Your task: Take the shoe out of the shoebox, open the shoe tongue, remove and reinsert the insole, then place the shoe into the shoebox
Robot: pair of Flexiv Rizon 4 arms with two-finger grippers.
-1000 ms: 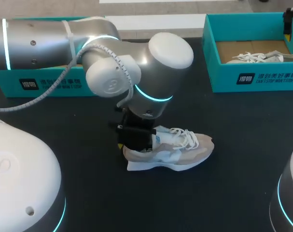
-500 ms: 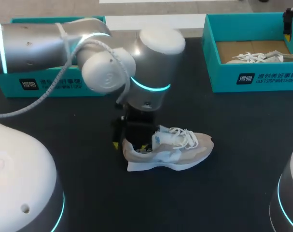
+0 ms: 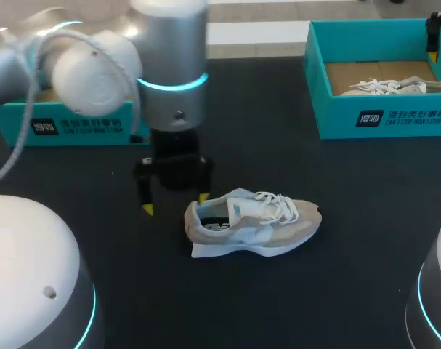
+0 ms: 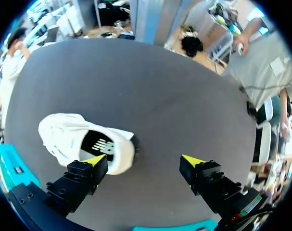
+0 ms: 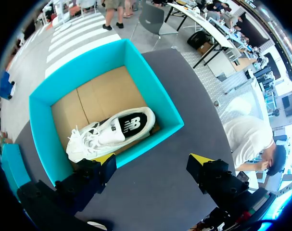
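Head view: my left gripper (image 3: 175, 203) hangs left of centre with its yellow tips spread wide and nothing between them; the beige and white lace-up sneaker (image 3: 253, 225) lies on its sole on the black table (image 3: 278, 145) just right of it. The sneaker's long axis runs left to right across the frame, with the heel toward my left gripper and the toe toward the right edge. The nearer fingertip stands just beside the heel collar (I cannot tell whether it touches). A teal cardboard shoebox (image 3: 67, 125) sits at the upper left behind my left arm; another teal shoebox (image 3: 380, 120) at the upper right holds a second white sneaker (image 3: 383, 86).

Left wrist view: the sneaker (image 4: 83, 142) lies ahead of one finger and off to that side, not between the two; its heel opening, with the dark insole (image 4: 101, 144) showing, is the near end, and the toe points away from my left gripper (image 4: 145, 160). As I judge it, the coming move takes my left gripper away from the sneaker, to the left in the head view.

Right wrist view: my right gripper (image 5: 153, 159) is spread and empty above the upper-right shoebox (image 5: 155, 86); the second sneaker (image 5: 112, 130) lies inside it, ahead of the fingers. My left arm is the nearer one by far.
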